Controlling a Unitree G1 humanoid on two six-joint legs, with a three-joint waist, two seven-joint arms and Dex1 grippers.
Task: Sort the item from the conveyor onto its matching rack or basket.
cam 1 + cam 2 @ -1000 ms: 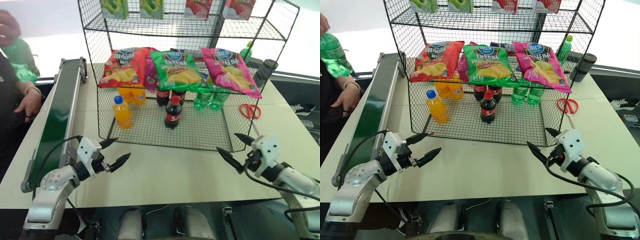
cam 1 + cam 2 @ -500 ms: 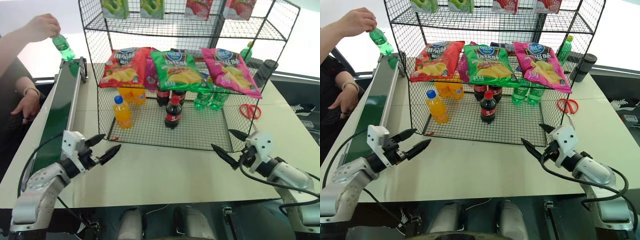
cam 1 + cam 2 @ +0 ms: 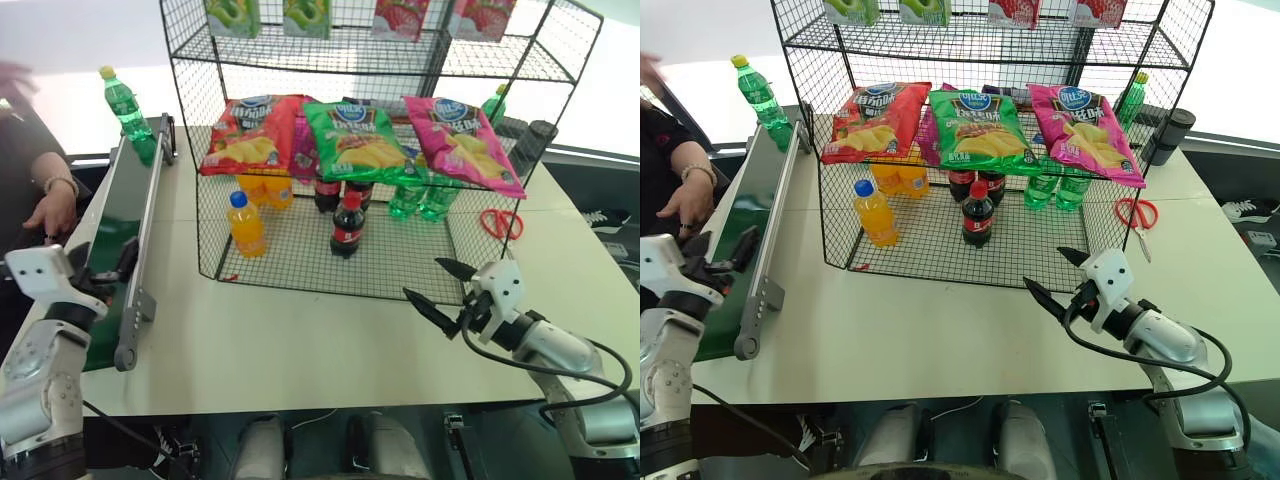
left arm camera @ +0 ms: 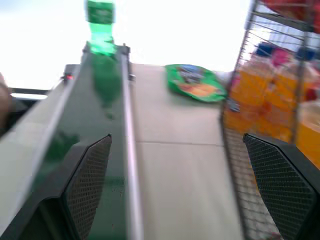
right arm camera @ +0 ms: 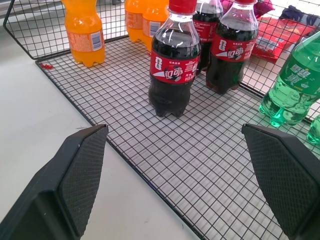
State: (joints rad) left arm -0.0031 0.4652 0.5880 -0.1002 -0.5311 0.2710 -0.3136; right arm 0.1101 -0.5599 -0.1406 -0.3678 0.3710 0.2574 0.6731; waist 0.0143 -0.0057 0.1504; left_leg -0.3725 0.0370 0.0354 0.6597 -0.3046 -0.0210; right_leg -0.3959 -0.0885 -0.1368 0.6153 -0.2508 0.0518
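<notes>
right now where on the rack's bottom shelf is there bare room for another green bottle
Bare mesh along the rack's front edge, right of the front cola bottle and ahead of the green bottles; also between the front orange bottle and that cola. The back row of bottles is crowded.

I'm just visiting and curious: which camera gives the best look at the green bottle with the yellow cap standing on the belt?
The right eye view: the green bottle stands whole and upright at the far end of the conveyor, yellow cap visible. The left eye view shows it much the same. In the left wrist view it is blurred, its top cut off.
</notes>
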